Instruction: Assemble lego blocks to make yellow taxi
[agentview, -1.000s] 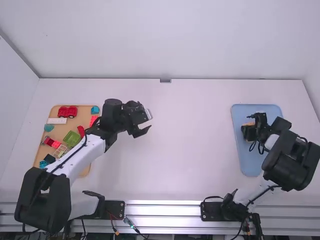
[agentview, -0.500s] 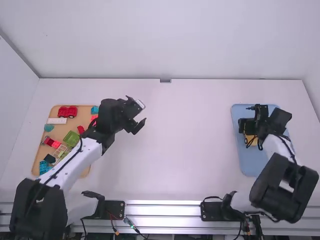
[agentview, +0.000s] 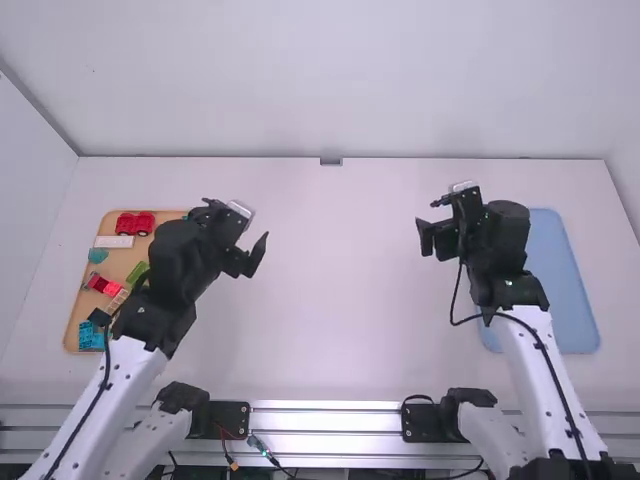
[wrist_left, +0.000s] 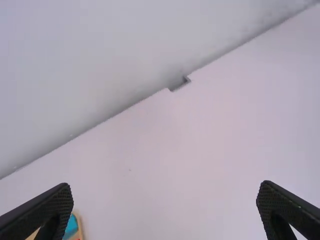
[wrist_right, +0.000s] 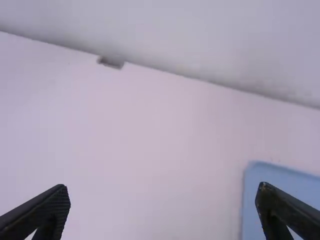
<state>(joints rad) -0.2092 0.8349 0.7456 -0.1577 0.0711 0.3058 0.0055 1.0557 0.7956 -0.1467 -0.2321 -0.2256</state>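
high view has tan tray (agentview: 118, 262) near left fingers (agentview: 258, 255), blue tray (agentview: 560, 270) near right fingers (agentview: 426, 238), both pairs apart, assembly likely paused or finished, next needing regrasp or retreat.

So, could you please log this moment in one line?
left tool: open, empty | right tool: open, empty | blocks: on orange tray | blue tray: partly hidden

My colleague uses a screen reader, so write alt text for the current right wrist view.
The robot's right gripper hangs open and empty above a white table. One finger partly covers a light blue tray. A small grey piece sits where the table meets a pale wall.
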